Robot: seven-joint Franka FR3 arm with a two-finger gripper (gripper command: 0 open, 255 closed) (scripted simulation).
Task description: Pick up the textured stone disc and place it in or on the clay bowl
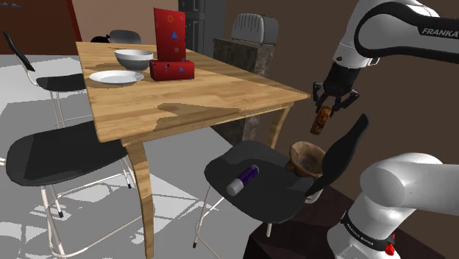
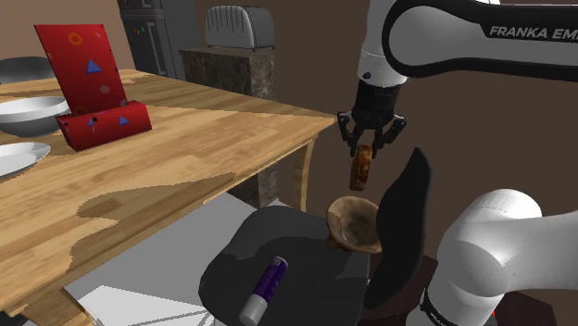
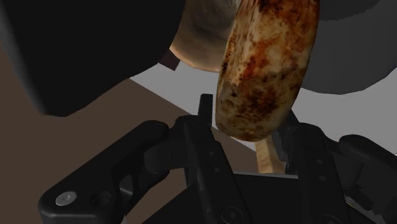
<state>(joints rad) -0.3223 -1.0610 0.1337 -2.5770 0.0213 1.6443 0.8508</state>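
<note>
Rust-brown and cream mottling is covering the stone disc (image 1: 318, 122) (image 2: 361, 169) (image 3: 267, 70), which we are finding clear of all furniture, hanging on edge in the air. We are recording the gripper (image 1: 322, 110) (image 2: 368, 146) (image 3: 249, 124) as pinching the disc at its upper part, with a black finger (image 3: 205, 118) bearing on either side of it. The clay bowl (image 1: 305, 156) (image 2: 355, 222) (image 3: 200, 38) is sitting on the black chair seat (image 1: 257, 187) (image 2: 296, 245), close against the backrest (image 1: 342, 158) (image 2: 398, 222). In the second exterior view it is leaning with its mouth turned toward that view's right. The disc is hanging just above the bowl's rim and is not touching it. On the same seat, nearer the camera in the shoulder view, a purple and white tube (image 1: 243, 179) (image 2: 264, 289) is lying on its side, apart from the bowl. We are noting a wooden table (image 1: 198, 103) (image 2: 185, 176) standing to the shoulder view's left of the chair. It is carrying a red box (image 1: 171, 44) (image 2: 93, 79), a grey bowl (image 1: 134, 57) and a white plate (image 1: 115, 76) toward its far end. Beyond the table, a toaster (image 1: 254, 28) (image 2: 239, 26) is standing on a stone-faced counter (image 1: 243, 55) (image 2: 227, 69).
</note>
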